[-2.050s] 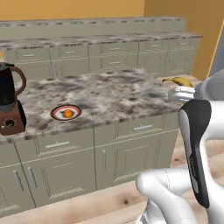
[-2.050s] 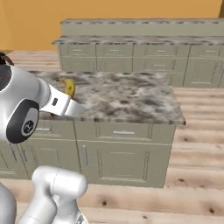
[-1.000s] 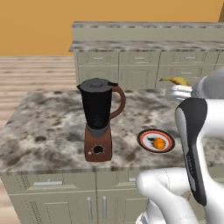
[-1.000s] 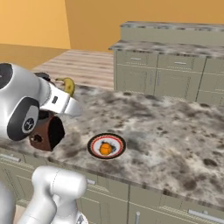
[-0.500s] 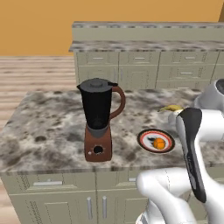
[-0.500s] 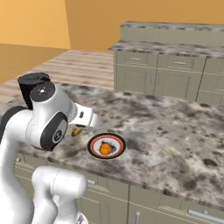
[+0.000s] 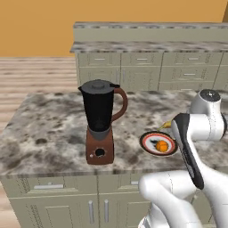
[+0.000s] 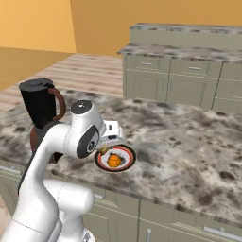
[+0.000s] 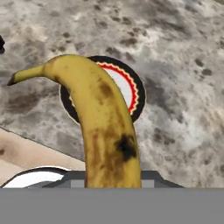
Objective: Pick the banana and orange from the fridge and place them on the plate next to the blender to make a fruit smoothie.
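My gripper (image 8: pixel 108 144) is shut on the banana (image 9: pixel 105 127), a yellow-brown spotted fruit that hangs low over the plate (image 9: pixel 138 99). The banana's tip (image 7: pixel 165 126) peeks out beside my forearm, just behind the plate (image 7: pixel 145 141). The orange (image 7: pixel 161 146) lies on the plate (image 8: pixel 130 159), right of centre in the left base view; it also shows as the orange (image 8: pixel 113 161) under my hand. The blender (image 7: pixel 100 120) stands left of the plate, about a hand's width away. The fridge is out of view.
The plate and blender sit on a speckled grey stone island counter (image 7: pixel 49 133) near its front edge. My own white elbow (image 7: pixel 191 147) crowds the counter's right side. A second counter with beige-grey cabinets (image 7: pixel 147 67) runs along the back wall, across a wooden floor.
The arm has swung down and forward, carrying the banana from higher up to just over the plate. Before that the base drove, bringing the blender and plate into centre view.
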